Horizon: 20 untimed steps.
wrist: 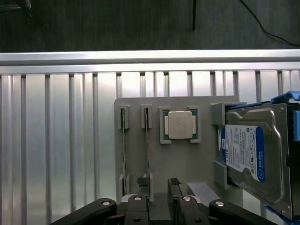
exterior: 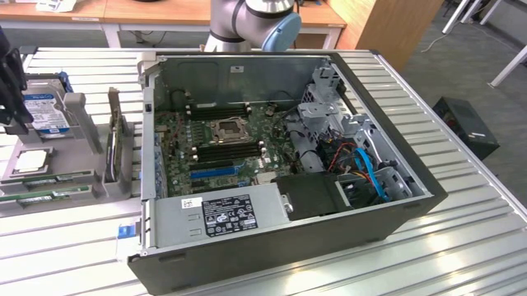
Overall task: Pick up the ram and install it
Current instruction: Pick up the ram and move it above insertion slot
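Black gripper released, over end of thin green ram stick, edge-up in grey slotted holder; twin stick and silver square processor flank it

The hand is over the grey holder on the ribbed table, with its fingers parted. The holder carries the ram on edge, a second stick, a processor and a hard drive.

Ribbed shiny metal table, matt grey plastic tray
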{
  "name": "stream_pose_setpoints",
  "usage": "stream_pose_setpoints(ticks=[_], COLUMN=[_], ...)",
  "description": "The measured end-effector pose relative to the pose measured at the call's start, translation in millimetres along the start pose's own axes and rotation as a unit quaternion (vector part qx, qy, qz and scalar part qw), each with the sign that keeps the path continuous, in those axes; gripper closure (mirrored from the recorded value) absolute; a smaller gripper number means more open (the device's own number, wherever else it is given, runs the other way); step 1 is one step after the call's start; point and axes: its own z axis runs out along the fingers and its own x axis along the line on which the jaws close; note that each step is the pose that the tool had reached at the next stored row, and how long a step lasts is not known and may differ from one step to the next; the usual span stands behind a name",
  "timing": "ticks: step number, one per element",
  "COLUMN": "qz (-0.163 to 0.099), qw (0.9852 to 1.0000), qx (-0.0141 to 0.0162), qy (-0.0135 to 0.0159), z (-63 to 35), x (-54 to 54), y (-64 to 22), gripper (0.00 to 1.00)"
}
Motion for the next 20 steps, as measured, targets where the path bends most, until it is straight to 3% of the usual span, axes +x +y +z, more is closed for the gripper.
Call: stream_pose_setpoints(ticks=[20], qz=[0.000], qw=[1.0000], qx=[0.0000], qy=[0.0000], z=[25.4], x=[0.6], y=[-1.2], gripper=[0.70])
